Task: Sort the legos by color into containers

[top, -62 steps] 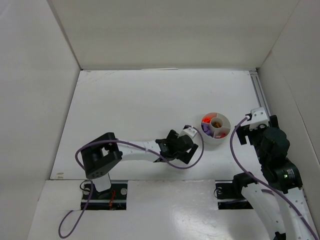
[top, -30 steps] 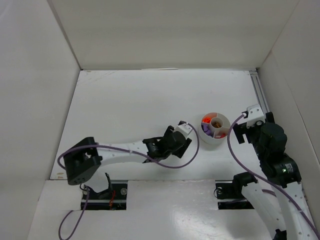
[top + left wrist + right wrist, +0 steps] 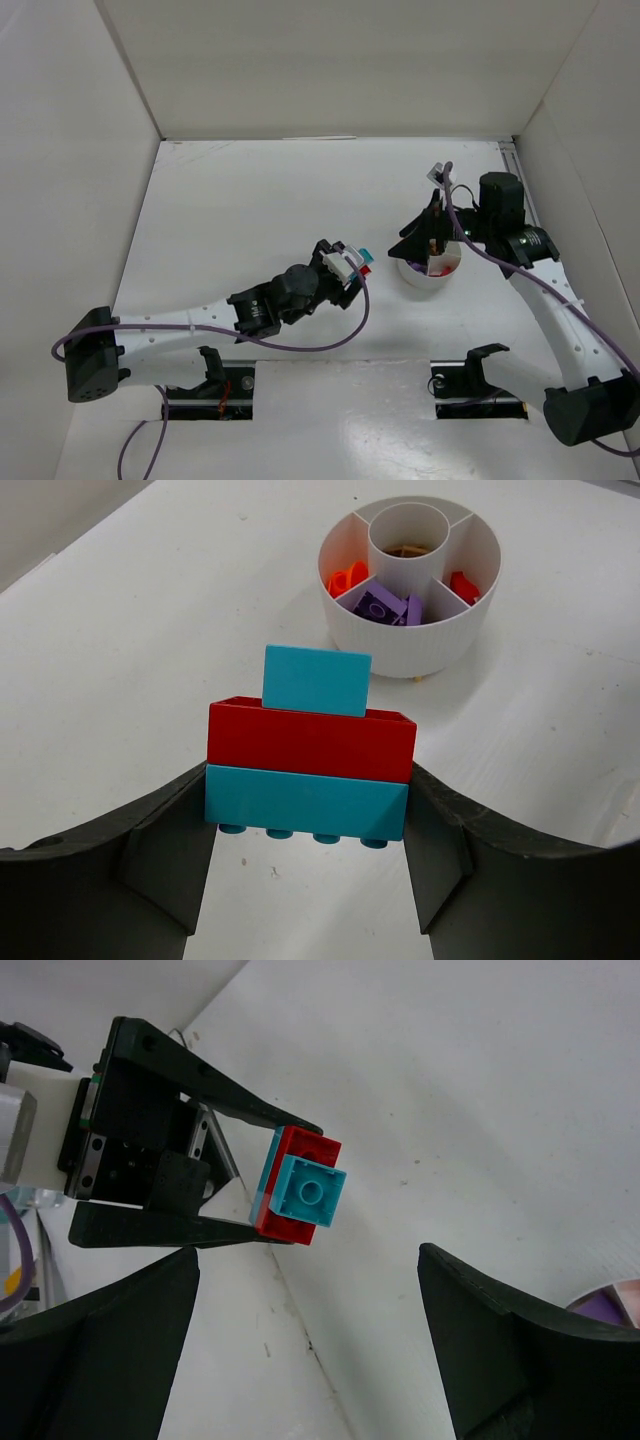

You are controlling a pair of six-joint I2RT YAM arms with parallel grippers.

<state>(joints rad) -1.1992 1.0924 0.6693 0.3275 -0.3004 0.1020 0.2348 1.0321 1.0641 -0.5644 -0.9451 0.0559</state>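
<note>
My left gripper [image 3: 308,815] is shut on a stack of legos [image 3: 312,742]: a long teal brick at the bottom, a red brick on it and a small teal brick on top. In the top view the stack [image 3: 360,261] hangs left of the white divided bowl [image 3: 424,276]. The bowl [image 3: 410,652] holds orange pieces [image 3: 345,580], purple pieces [image 3: 385,606], a red piece [image 3: 462,586] and a brown piece in the centre cup. My right gripper [image 3: 412,240] stands open over the bowl, facing the stack [image 3: 300,1186], apart from it.
White walls enclose the table on the left, back and right. A metal rail [image 3: 520,185] runs along the right edge. The left arm's purple cable [image 3: 330,340] loops over the near table. The bowl's rim [image 3: 612,1294] shows at the lower right of the right wrist view.
My left arm has lifted and turned the lego stack toward the bowl. My right arm has swung up from the right side and now hangs over the bowl, facing left.
</note>
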